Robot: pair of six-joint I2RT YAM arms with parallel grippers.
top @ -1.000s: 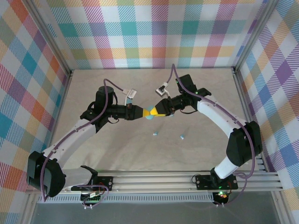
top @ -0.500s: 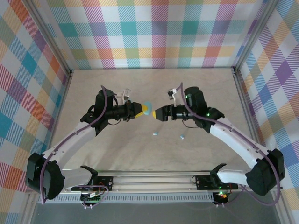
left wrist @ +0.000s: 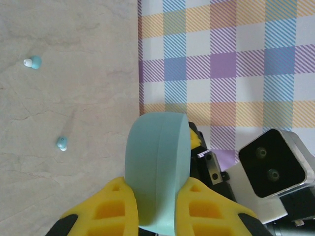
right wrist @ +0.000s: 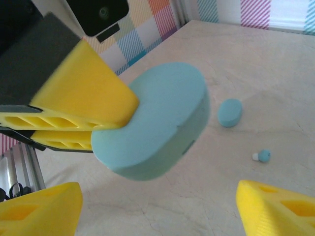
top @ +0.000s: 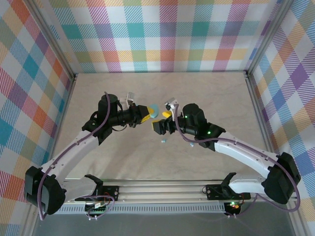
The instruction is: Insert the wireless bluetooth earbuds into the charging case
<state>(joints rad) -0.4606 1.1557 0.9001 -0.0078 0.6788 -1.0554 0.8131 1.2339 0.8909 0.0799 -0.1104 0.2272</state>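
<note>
Two-arm check: found left gripper (left wrist: 156,186) pinching the charging case (left wrist: 157,157) aloft, right gripper (top: 162,121) spread wide just beside it, nearest earbud (top: 164,140) loose on the table (top: 123,157) just nearside of right gripper, farther from left.

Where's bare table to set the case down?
Far strip of the table along the back wall, and the near stretch before the rail. Crowded: centre, where left gripper, its case, right gripper and an earbud bunch.
</note>
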